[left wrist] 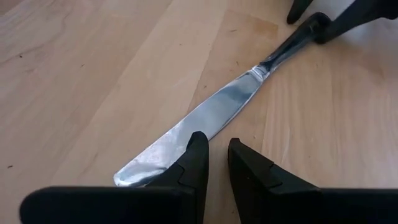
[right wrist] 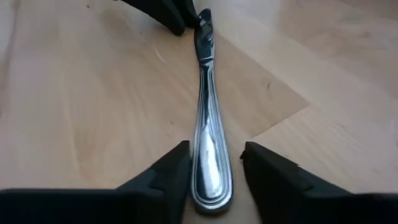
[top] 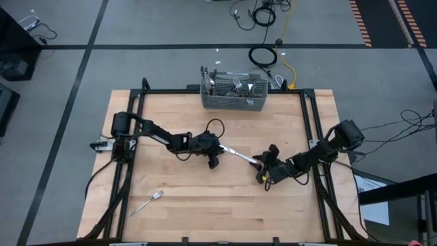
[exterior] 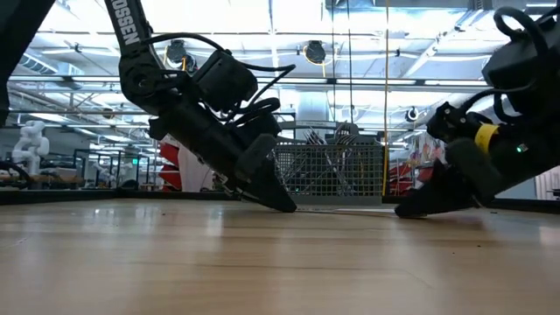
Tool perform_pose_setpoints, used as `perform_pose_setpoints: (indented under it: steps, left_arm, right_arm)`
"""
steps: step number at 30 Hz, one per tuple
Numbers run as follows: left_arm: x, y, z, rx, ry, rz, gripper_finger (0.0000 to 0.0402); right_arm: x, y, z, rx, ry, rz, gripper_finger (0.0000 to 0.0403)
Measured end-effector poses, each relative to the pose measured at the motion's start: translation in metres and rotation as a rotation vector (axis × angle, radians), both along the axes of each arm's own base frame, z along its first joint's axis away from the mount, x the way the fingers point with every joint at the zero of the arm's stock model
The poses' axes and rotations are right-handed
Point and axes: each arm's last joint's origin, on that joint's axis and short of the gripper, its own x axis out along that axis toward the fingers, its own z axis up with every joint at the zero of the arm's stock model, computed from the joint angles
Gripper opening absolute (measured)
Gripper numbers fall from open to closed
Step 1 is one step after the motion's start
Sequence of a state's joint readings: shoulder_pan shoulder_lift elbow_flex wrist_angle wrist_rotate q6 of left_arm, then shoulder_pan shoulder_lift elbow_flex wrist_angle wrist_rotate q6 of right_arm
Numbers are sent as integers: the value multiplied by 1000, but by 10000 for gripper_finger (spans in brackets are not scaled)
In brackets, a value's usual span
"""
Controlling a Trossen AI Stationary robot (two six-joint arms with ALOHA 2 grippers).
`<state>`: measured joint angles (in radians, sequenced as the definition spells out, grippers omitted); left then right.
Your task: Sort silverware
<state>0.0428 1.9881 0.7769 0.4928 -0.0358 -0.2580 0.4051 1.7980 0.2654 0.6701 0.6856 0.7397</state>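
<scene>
Two grippers point(top: 216, 161) point(top: 262, 164) at knife point(top: 239, 154) ends

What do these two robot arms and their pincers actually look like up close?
Both arms are dark, jointed and slim, with black cables looping along them. The left arm carries white lettering on its upper link; the right arm has a yellow band. The left gripper and right gripper each end in two black wedge-shaped fingers.

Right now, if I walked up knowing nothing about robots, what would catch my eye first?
Probably the two dark arms meeting mid-table over one table knife: the left end effector is at its blade, and the right end effector has its fingers on either side of the handle. After that, the wire basket of cutlery at the far edge, and a lone fork near the front left.
</scene>
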Motion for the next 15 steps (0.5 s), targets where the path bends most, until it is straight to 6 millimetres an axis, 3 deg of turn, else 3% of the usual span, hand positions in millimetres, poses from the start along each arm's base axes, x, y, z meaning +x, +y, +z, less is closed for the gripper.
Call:
perform_pose_setpoints:
  steps: [7, 13, 15]
  left_arm:
    - [0, 0, 0, 4, -5, 6, 69]
    - [2, 1, 17, 23, -70, 27, 70]
    - [2, 1, 32, 25, -99, 31, 70]
  right_arm:
    - [-2, 0, -1, -49, 32, 35, 61]
    - [-2, 0, 0, -52, 34, 43, 61]
    - [-2, 0, 1, -53, 36, 43, 61]
